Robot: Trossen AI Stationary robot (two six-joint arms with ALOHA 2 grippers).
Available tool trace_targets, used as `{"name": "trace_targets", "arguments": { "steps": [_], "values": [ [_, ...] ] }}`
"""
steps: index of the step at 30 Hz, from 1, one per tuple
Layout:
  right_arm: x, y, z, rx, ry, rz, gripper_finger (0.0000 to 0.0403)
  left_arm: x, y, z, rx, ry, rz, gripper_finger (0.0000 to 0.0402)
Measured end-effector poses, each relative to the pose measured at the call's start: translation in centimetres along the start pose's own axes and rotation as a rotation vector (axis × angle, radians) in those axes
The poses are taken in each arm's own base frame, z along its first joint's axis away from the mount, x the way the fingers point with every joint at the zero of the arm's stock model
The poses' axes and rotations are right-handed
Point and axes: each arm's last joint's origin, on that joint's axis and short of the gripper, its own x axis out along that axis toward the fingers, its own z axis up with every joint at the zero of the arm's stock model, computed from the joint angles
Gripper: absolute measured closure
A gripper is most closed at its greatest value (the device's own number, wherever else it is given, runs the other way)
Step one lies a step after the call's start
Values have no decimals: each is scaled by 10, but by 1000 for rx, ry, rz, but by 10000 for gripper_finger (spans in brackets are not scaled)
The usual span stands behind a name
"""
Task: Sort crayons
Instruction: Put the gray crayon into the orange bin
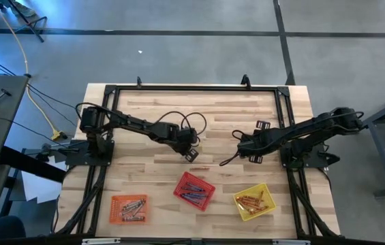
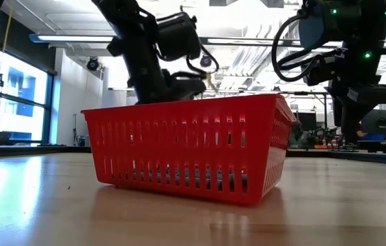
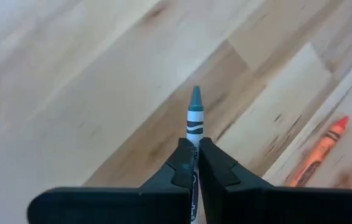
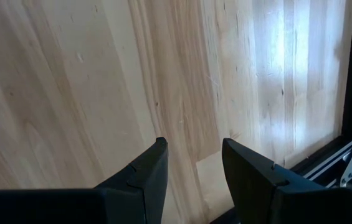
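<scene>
Left gripper at table centre, pinching a blue-grey crayon, tip poking out past the fingers; orange crayon lies loose on the wood at its 3 o'clock. Right gripper waits over bare table, fingers spread. Sorted crayons sit in 3 baskets at 6 o'clock.

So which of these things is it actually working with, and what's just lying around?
Part of the job:
- blue crayon clamped in the left gripper
- orange crayon on the table
- orange basket, red basket, yellow basket, each holding crayons

Just there:
- yellow cable beside the table
- right gripper, jaws open, waiting
</scene>
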Motion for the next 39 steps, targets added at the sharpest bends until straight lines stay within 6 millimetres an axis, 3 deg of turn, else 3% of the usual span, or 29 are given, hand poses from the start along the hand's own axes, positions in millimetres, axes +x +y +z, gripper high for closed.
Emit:
{"name": "trace_targets", "arguments": {
  "steps": [10,17,24,28,33,39],
  "values": [
    [0,0,0,36,4,3,258,-34,-4,10,44,-82,-77,401],
    [0,1,1,109,-10,9,258,-100,-24,1,179,-217,-229,401],
    [0,3,9,159,-84,36,258,-175,-47,-46,453,-294,-403,401],
    [-1,5,15,189,-136,61,258,-205,-48,-81,622,-234,-478,401],
    [-2,7,21,236,-196,91,258,-230,-42,-119,745,-133,-528,401],
    [-3,8,23,335,-209,113,258,-238,-34,-156,832,-38,-423,401]
  ]
}}
